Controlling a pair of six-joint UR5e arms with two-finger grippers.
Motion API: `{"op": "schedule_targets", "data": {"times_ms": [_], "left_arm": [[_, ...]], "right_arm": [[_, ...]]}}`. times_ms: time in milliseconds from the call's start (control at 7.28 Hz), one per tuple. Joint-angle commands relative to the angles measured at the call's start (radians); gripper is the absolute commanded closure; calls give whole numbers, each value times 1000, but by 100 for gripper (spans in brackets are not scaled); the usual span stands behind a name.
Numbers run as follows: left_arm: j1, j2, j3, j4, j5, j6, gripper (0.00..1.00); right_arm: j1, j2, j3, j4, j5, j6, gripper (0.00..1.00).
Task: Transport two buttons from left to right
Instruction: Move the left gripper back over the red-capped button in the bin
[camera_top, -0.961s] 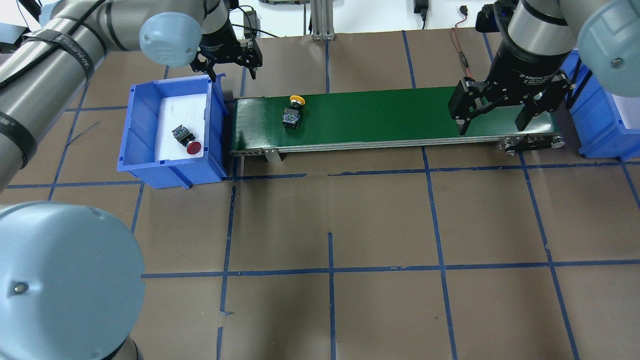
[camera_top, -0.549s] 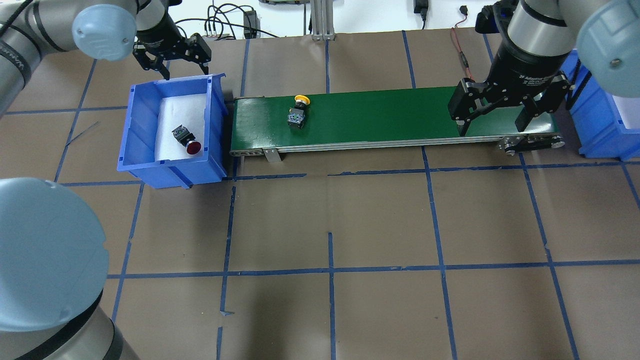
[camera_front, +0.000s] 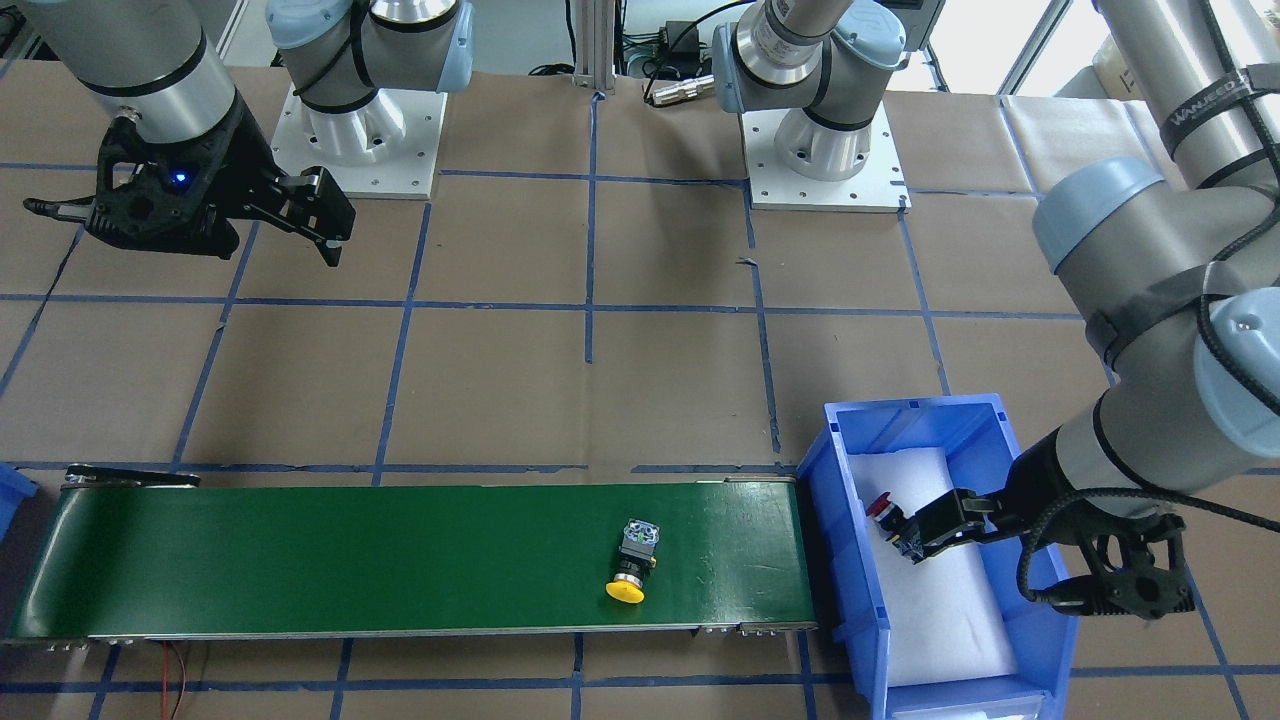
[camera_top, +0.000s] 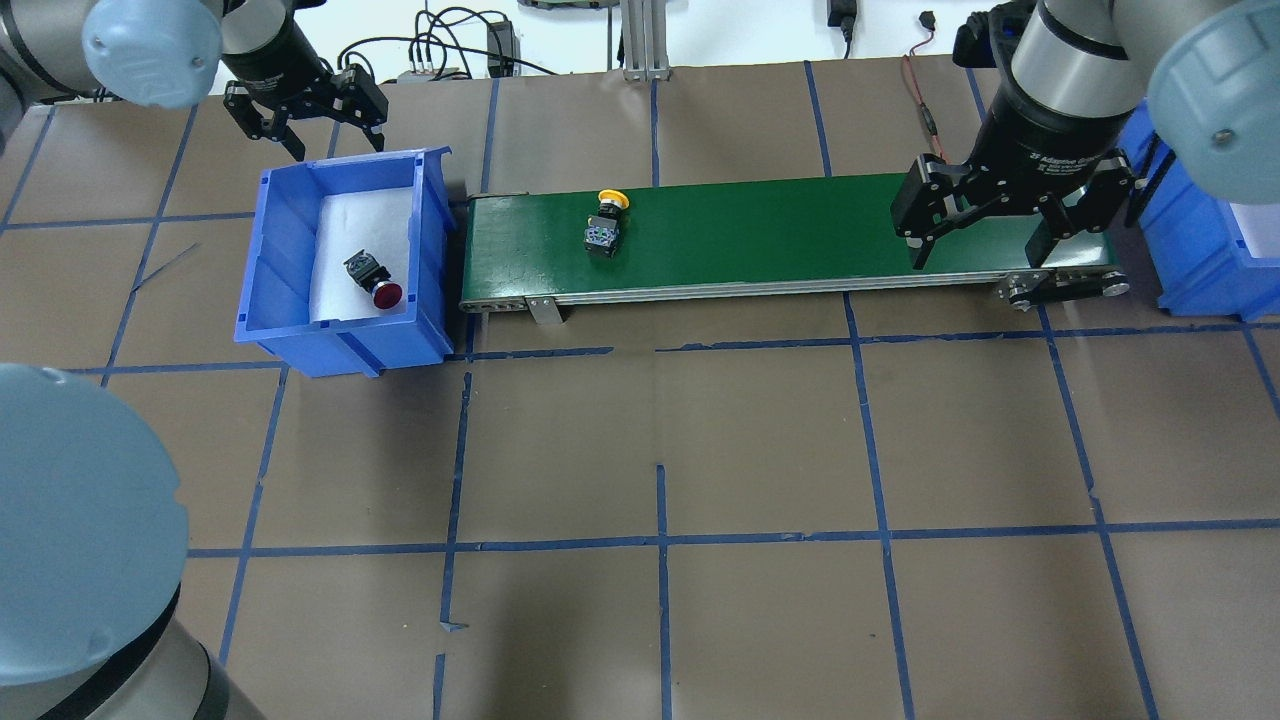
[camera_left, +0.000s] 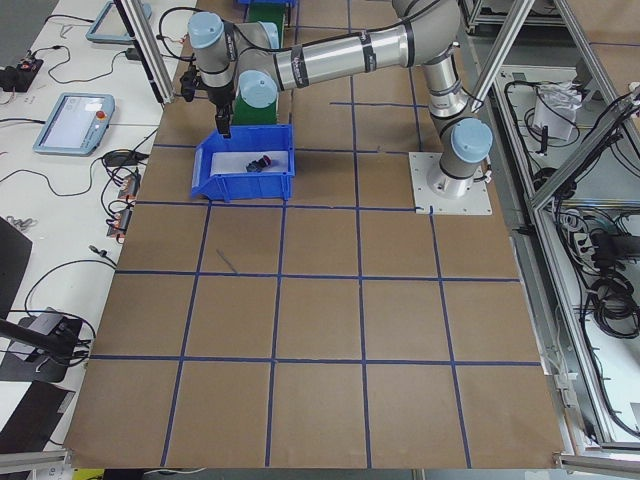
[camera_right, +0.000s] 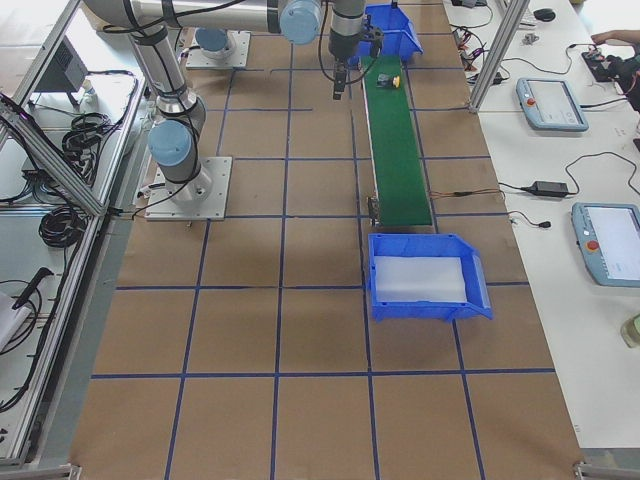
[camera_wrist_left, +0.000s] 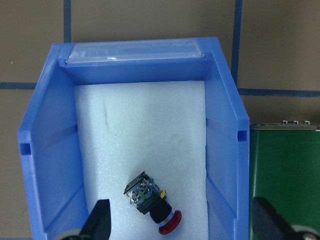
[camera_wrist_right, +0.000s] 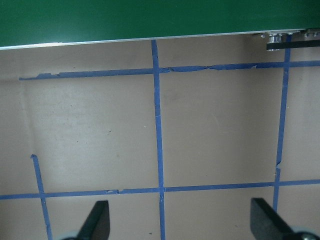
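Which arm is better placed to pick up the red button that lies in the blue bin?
Left. The left gripper hangs open at the blue bin where the red button lies; the right gripper is at the far end of the green belt.

A table (camera_top: 760, 440) covered in brown paper and marked off in squares by blue tape (camera_top: 660, 541) is seen under even indoor light. Two teach pendants (camera_right: 550, 103) are laid on a white bench (camera_right: 600, 330) alongside, and an aluminium post (camera_right: 498, 55) is set between the two.

Robotics lab, alu-frame cell (camera_right: 497, 55), teach pendants (camera_right: 550, 104), taped-grid table (camera_top: 760, 440), mini conveyor (camera_top: 760, 225)
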Motion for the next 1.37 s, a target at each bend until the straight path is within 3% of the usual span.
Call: {"op": "schedule_targets", "data": {"times_ms": [0,137,412,961,1236], "left_arm": [[2,25,-17,-2,30,-21,0],[8,27,-23,-5,84,-12,0],[70,40,-70,54,72,-137,0],[59,85,-244,127,80,-454,0],[58,71,-282,128,80,-481,1]], "right_arm": [[0,-17,3,-2,1,2,0],[0,-15,5,-2,2,0,0],[0,-15,5,-2,1,0,0],[2,-11,5,-2,1,4,0],[17,4,5,-14,5,7,0]]}}
